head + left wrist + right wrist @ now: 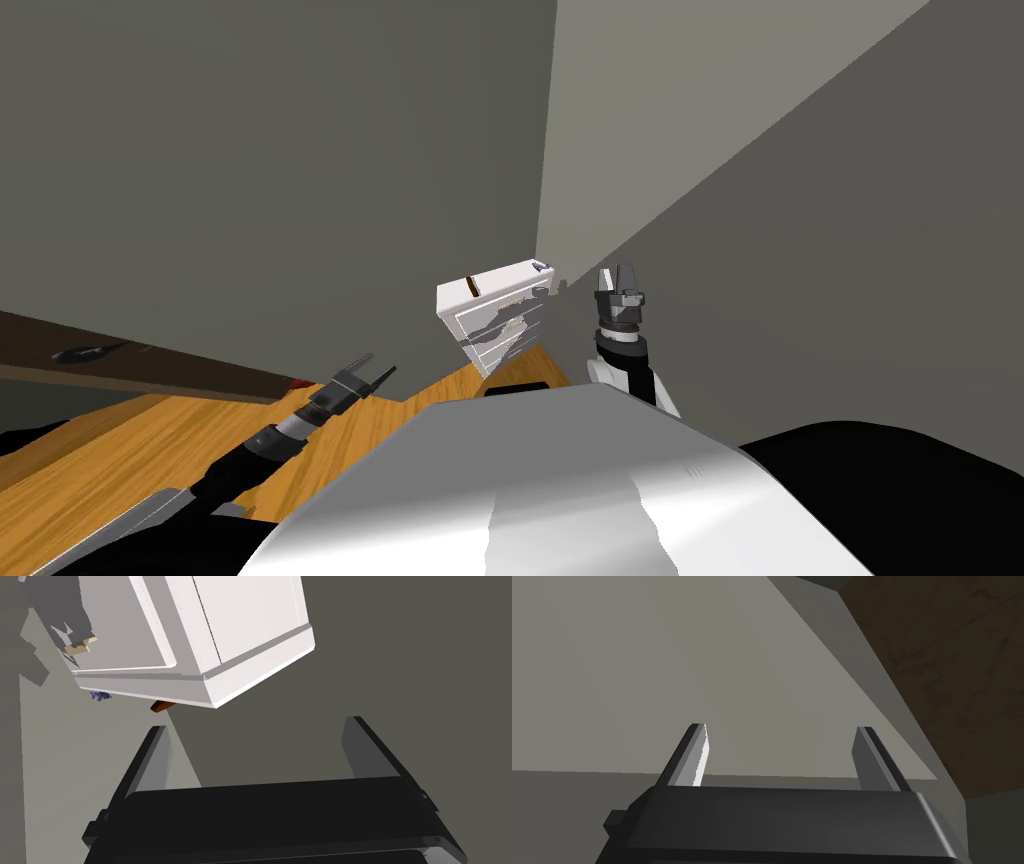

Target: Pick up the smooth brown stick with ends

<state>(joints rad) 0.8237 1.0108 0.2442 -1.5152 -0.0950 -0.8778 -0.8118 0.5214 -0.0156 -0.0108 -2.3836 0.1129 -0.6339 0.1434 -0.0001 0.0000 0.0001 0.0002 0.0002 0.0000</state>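
Brown stick (471, 286) lies on top of the white drawer chest (490, 320) in the wall corner: short, smooth, rod-like.

Head view: left gripper (378, 366) hangs low over the glossy wood floor (120, 450), well short of the chest. Right gripper (619, 275) is raised beside it. Step looks like approach.

Left wrist: fingers (155, 751) spread wide, empty. The stick's end peeks past the chest's flat edge. Next move needs closing in and rising above the top.

Right wrist: fingers (697, 756) apart, empty.
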